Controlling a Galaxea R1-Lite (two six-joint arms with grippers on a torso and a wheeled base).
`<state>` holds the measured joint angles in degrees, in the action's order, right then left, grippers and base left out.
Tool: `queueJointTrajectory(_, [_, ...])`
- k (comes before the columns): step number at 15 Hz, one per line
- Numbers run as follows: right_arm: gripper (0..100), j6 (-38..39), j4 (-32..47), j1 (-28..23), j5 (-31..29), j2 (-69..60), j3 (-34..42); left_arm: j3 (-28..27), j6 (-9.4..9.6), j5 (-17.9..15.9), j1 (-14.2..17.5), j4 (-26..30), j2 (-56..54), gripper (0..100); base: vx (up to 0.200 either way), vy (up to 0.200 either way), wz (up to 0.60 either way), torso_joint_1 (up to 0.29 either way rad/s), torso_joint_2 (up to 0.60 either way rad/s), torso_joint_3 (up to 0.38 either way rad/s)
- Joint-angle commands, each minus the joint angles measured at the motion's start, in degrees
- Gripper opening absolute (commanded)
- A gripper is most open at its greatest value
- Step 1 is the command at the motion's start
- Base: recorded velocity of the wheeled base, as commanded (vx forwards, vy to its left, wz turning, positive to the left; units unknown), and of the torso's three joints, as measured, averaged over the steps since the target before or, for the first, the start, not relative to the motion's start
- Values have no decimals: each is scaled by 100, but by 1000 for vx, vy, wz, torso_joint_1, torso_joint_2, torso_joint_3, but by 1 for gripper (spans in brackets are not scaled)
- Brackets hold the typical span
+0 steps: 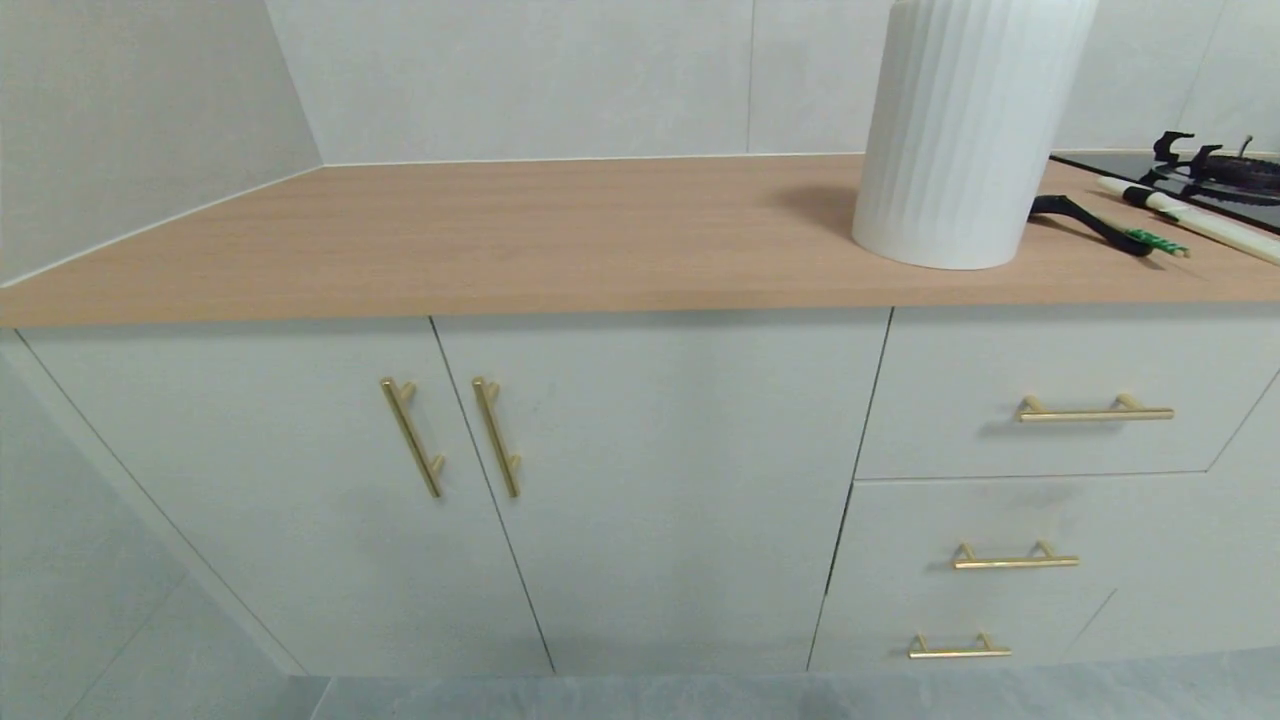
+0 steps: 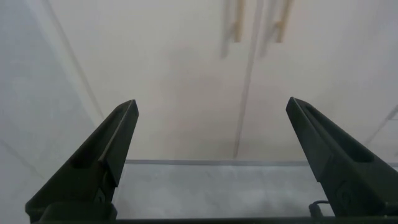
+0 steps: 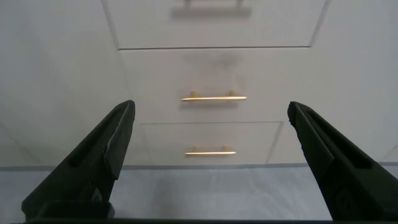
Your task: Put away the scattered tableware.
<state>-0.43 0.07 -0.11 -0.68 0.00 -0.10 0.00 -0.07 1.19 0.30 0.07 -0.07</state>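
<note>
Facing the cabinets with both grippers gaping

Left gripper (image 2: pixel 211 104) is hanging with jaws spread wide and empty, pointing at the double doors (image 1: pixel 300 520) below the wooden countertop (image 1: pixel 500 240). Further right, a white ribbed container (image 1: pixel 960 140) is standing upright on that countertop. Scattered tableware is lying just beside it: a black-handled utensil (image 1: pixel 1085 220), a green-striped stick (image 1: pixel 1158 241) and a cream-handled utensil (image 1: pixel 1215 226) along the hob (image 1: pixel 1110 165) edge. Right gripper (image 3: pixel 211 106) is likewise gaping, empty, facing the drawers (image 3: pixel 214 74).

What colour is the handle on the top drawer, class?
Gold, with a metallic shine. The top drawer handle shows best in the head view.
</note>
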Motion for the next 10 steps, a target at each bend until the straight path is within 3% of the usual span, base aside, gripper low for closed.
queueJointTrajectory(1, [100,-1,-7,-7,-2,9,1,0,-1,4,5,1,7,100,0,-200,0,7,2,2])
queueJointTrajectory(5, [100,-1,1,-7,-2,9,1,0,-10,4,5,1,7,100,0,-200,0,4,4,2])
queueJointTrajectory(10, [100,-1,1,2,-2,9,1,0,-10,4,5,1,7,100,0,0,0,0,0,0])
